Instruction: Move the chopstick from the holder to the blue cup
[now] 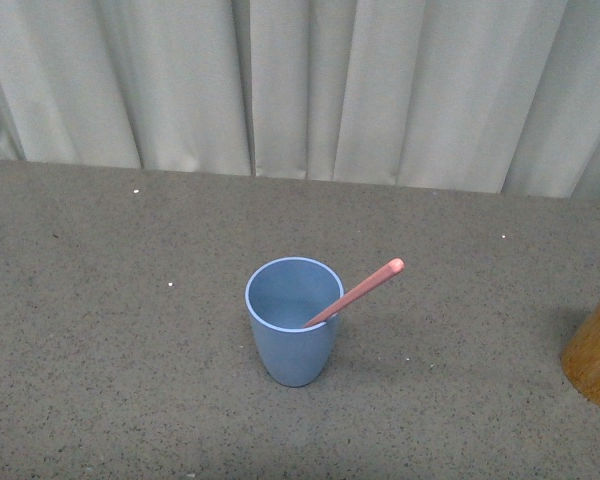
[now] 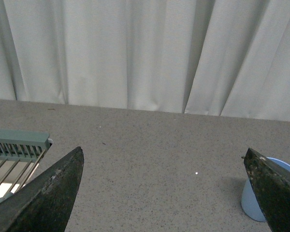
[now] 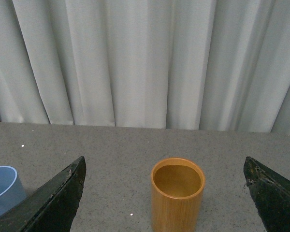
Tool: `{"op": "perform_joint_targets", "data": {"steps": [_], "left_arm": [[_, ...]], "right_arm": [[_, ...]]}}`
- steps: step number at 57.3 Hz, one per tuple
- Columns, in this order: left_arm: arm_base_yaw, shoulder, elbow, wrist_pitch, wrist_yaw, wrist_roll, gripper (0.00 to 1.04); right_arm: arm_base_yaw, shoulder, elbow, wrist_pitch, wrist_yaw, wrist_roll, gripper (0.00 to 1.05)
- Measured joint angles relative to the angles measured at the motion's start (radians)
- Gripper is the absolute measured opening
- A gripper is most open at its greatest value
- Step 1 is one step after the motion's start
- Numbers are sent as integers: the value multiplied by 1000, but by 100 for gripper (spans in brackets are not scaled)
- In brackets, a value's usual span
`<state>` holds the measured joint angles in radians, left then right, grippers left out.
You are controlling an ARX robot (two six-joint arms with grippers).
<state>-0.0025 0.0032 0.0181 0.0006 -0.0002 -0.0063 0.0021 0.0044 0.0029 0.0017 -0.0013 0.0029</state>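
The blue cup (image 1: 292, 322) stands upright at the middle of the grey table. One salmon-pink chopstick (image 1: 365, 287) leans in it, its rounded end up and to the right. The wooden holder (image 1: 596, 350) stands at the front view's right edge, partly cut off. In the right wrist view the holder (image 3: 177, 195) stands between the wide-open fingers (image 3: 55, 203) of my right gripper (image 3: 164, 162), some way off, and looks empty. My left gripper (image 2: 163, 152) is open and empty; the blue cup (image 2: 253, 198) shows partly behind one finger (image 2: 275, 191). Neither gripper shows in the front view.
A pale curtain (image 1: 300, 85) hangs along the table's far edge. A green slatted rack (image 2: 12, 154) shows at the side of the left wrist view. The blue cup's rim (image 3: 2, 188) shows at the edge of the right wrist view.
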Motion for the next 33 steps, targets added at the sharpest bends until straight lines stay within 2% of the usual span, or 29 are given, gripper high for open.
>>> {"op": "perform_joint_targets", "data": {"steps": [33], "left_arm": [[0,0,0,0,0,0,98]], "right_arm": [[0,0,0,0,0,0,95]]}}
